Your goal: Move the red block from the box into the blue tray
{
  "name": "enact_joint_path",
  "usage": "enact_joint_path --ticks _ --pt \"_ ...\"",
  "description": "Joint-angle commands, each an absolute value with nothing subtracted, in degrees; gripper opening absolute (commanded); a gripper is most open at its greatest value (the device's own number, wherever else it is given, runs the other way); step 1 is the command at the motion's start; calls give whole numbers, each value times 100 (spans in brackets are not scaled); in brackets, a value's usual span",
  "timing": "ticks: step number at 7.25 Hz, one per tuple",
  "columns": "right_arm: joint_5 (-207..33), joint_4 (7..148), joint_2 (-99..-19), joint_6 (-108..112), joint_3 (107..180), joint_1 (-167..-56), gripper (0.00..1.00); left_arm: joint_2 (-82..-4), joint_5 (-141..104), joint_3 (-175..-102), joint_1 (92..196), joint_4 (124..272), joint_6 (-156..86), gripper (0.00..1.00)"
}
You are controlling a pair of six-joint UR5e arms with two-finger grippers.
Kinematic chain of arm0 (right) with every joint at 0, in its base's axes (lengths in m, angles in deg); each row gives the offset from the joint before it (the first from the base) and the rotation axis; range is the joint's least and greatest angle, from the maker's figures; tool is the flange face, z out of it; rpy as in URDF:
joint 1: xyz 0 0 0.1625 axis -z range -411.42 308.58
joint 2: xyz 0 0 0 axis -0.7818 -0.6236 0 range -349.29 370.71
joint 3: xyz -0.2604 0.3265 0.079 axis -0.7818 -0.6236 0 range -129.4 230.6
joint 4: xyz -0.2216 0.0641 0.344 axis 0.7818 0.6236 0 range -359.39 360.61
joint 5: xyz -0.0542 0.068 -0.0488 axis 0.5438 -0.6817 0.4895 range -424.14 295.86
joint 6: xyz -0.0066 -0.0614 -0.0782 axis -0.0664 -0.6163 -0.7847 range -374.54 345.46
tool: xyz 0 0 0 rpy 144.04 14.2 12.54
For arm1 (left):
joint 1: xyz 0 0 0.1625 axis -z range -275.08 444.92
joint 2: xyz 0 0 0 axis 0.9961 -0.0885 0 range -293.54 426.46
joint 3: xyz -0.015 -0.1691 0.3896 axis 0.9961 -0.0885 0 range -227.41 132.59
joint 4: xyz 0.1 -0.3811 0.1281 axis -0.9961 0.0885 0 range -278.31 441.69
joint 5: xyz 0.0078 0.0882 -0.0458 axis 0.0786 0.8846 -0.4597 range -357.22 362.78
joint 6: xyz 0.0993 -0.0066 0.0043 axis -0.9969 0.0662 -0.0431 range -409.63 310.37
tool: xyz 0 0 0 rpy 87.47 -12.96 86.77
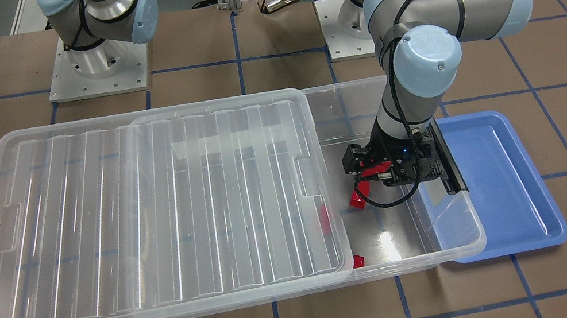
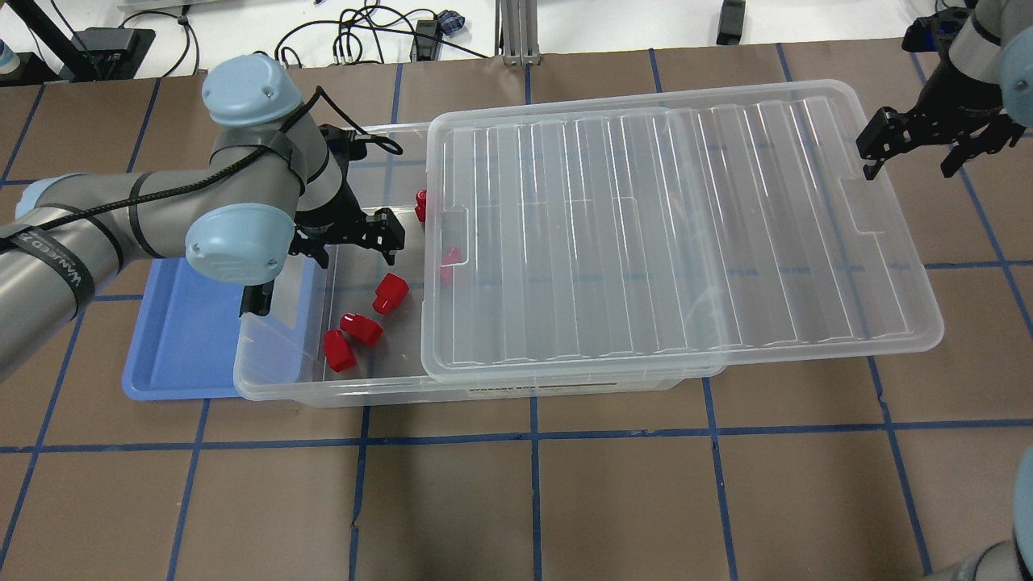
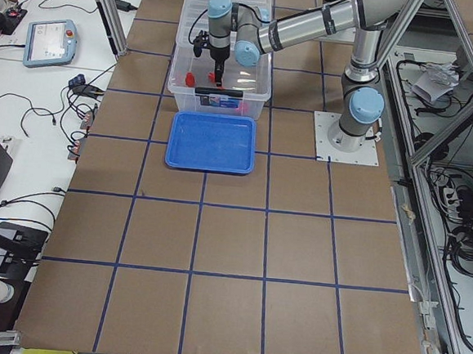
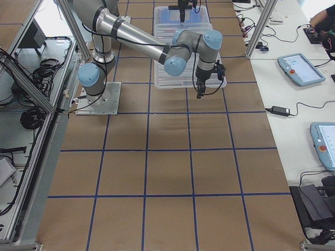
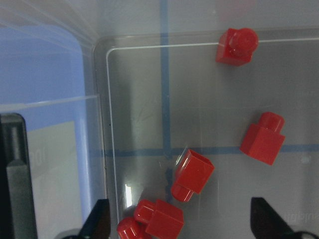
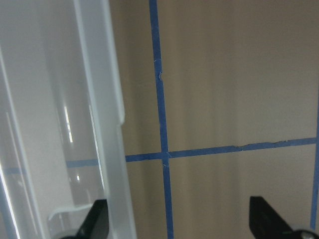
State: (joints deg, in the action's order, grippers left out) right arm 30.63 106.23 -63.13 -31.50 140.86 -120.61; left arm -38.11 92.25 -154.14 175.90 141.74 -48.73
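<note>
Several red blocks (image 2: 390, 292) lie on the floor of the clear box (image 2: 274, 379), at its uncovered end. In the left wrist view one block (image 5: 193, 174) lies between the fingertips (image 5: 102, 219), with others (image 5: 262, 139) nearby. My left gripper (image 2: 351, 242) hangs open and empty over these blocks, inside the box's open end; it also shows in the front view (image 1: 365, 174). The blue tray (image 2: 173, 339) lies partly under that end of the box and holds no block. My right gripper (image 2: 916, 157) is open and empty beside the far end of the lid (image 2: 670, 234).
The ribbed clear lid (image 1: 153, 211) is slid toward my right and overhangs the box. A black latch bar (image 1: 450, 159) sits at the box end next to the tray (image 1: 504, 184). The brown table (image 2: 533, 500) has blue tape lines.
</note>
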Motion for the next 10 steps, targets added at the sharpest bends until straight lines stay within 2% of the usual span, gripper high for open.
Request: enact_joint_path --ticks 1,9,10 --pt "3079 10643 -6303 -3150 14086 -12059 100 -4005 9199 -15648 17571 13794 -4884 100" --pt "2991 10626 -6426 -3097 14086 -11927 100 -4568 8926 -15657 17571 13302 -4954 99" --pt "2991 10617 -6487 -3097 14086 -11936 100 -4595 8927 -15657 17571 13302 -4998 93"
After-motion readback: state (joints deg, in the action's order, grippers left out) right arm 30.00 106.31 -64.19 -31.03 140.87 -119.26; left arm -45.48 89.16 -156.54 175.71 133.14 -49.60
